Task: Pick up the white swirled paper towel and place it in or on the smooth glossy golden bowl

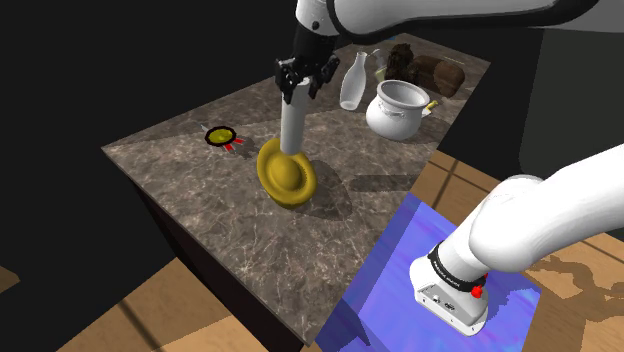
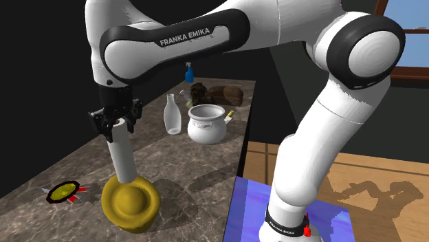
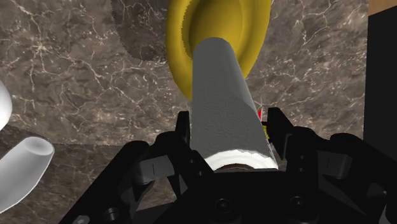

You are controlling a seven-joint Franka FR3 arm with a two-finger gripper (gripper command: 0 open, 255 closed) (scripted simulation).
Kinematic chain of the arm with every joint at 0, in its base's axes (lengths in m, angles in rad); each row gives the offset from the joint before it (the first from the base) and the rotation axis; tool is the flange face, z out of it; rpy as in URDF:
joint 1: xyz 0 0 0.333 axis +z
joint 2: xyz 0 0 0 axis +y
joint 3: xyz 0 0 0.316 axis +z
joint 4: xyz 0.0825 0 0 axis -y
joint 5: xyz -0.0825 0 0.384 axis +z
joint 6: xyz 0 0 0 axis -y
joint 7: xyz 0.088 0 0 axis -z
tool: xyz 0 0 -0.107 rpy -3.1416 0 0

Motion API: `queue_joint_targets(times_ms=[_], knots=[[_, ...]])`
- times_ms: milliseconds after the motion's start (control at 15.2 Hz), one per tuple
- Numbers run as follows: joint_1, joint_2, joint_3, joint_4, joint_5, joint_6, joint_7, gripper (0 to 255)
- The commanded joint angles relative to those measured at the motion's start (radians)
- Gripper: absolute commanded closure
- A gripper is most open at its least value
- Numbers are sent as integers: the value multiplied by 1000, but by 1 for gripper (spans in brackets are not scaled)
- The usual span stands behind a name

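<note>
- Between the jaws, over the middle of the worktop (image 1: 190,190), hangs the paper towel roll (image 1: 293,125), a plain pale grey-white cylinder held upright.
- Both black jaws are closed against the roll's sides near its upper end. In the wrist view the roll (image 3: 222,108) sits clasped between them, with its brown core end facing the camera.
- Its lower end reaches down into the golden bowl (image 1: 278,182) and appears to touch it.
- That glossy yellow bowl rests on the dark veined stone and looks tipped, its mouth turned partly toward the shoulder view's left.
- A small black and yellow disc with red tabs (image 1: 221,136) lies flat near the bowl, toward the shoulder view's left and a little farther off.
- On the far side, toward the shoulder view's right, a white two-handled pot (image 1: 398,108) stands with a white bottle (image 1: 353,82) just beside it.
- Behind these, at the far corner, lie brown rounded objects (image 1: 432,72), and the second exterior view shows a blue spray bottle (image 2: 188,71) there.
- At the near right the white arm's base (image 1: 455,290) stands on a blue-violet stand (image 1: 395,260) beside the worktop.
</note>
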Motion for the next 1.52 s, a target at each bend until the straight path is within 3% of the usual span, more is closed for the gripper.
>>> queue_joint_targets(times_ms=[0,660,1122,1188,1452], knots=[[0,3,2,-25,-1,28,3,255],[1,22,11,-142,-7,164,18,255],[1,22,11,-142,-7,164,18,255],[1,22,11,-142,-7,164,18,0],[1,22,11,-142,-7,164,18,0]])
